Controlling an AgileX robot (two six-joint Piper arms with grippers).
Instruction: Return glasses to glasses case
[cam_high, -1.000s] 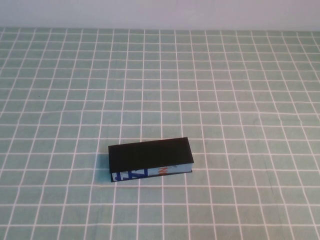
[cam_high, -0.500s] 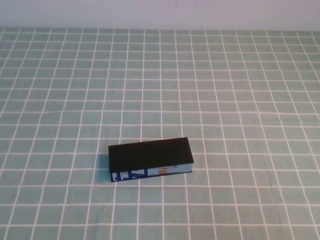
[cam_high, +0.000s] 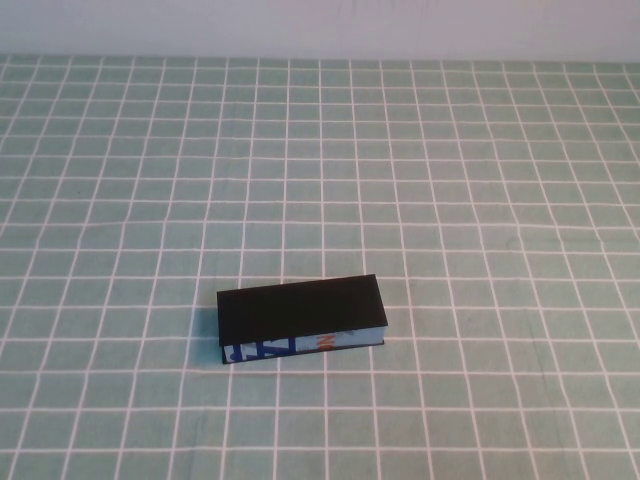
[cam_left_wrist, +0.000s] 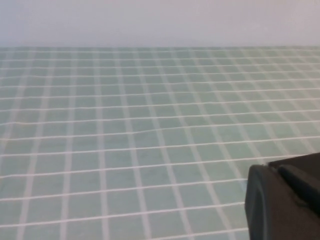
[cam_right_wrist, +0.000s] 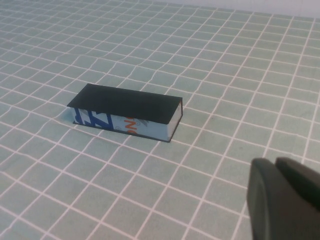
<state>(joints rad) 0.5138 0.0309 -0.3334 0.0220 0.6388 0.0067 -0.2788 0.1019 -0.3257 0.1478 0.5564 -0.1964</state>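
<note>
The glasses case (cam_high: 300, 312) lies shut on the green checked cloth, black lid up and its blue-and-white front edge with an orange mark facing me. The right wrist view shows the glasses case (cam_right_wrist: 126, 103) too, well ahead of my right gripper (cam_right_wrist: 276, 164), whose dark fingers are pressed together on nothing. Over bare cloth, my left gripper (cam_left_wrist: 276, 169) also has its fingers together and empty, with part of the case's black lid at the right edge of its view. Neither gripper appears in the high view. The glasses are out of view.
The green cloth with white grid lines (cam_high: 450, 200) covers the whole table and ends at a pale wall (cam_high: 320, 25) along the far edge. Nothing else stands on it besides the case.
</note>
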